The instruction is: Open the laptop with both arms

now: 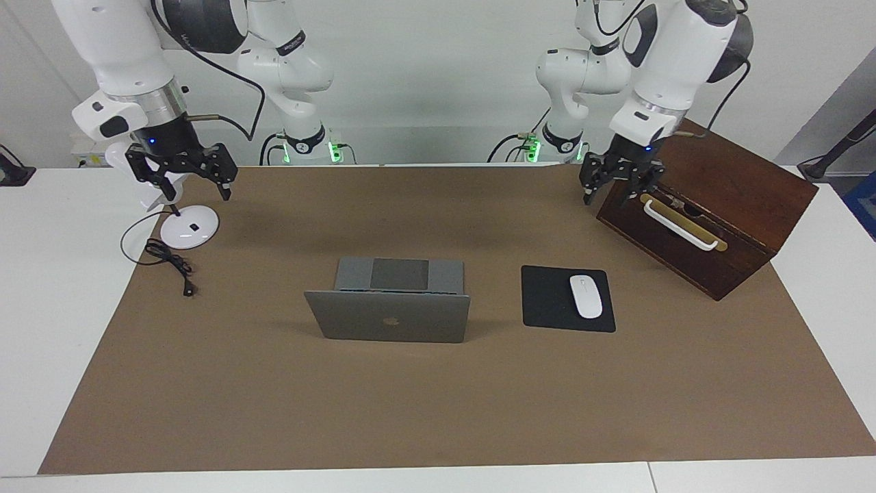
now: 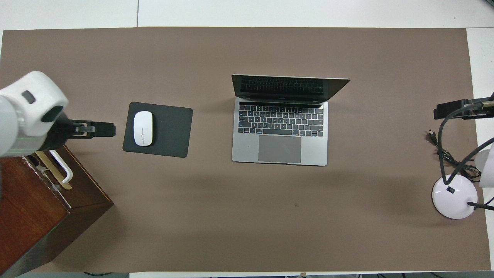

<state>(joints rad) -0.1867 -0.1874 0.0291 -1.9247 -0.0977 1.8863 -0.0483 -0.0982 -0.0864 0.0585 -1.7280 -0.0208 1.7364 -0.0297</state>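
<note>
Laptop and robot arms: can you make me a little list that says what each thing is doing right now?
laptop: open, lid up, on the brown mat
left gripper: open, empty, up over the wooden box's corner
right gripper: open, empty, up over the lamp base
mouse: on the mouse pad, beside the laptop
touching the laptop: nothing

The laptop (image 1: 387,316) is silver-grey with a dark logo on its lid; in the overhead view its keys are black and its trackpad a darker grey. A plain brown mat (image 1: 438,411) covers the white table (image 1: 41,329). At centre right of the facing view a white mouse (image 1: 586,296) lies on a black mouse pad (image 1: 547,301). The box (image 1: 725,178) is dark reddish-brown wood with a white handle (image 1: 681,226). The lamp base (image 1: 186,226) is white, its cord black. Both arms are white and dark grey with black hands.
</note>
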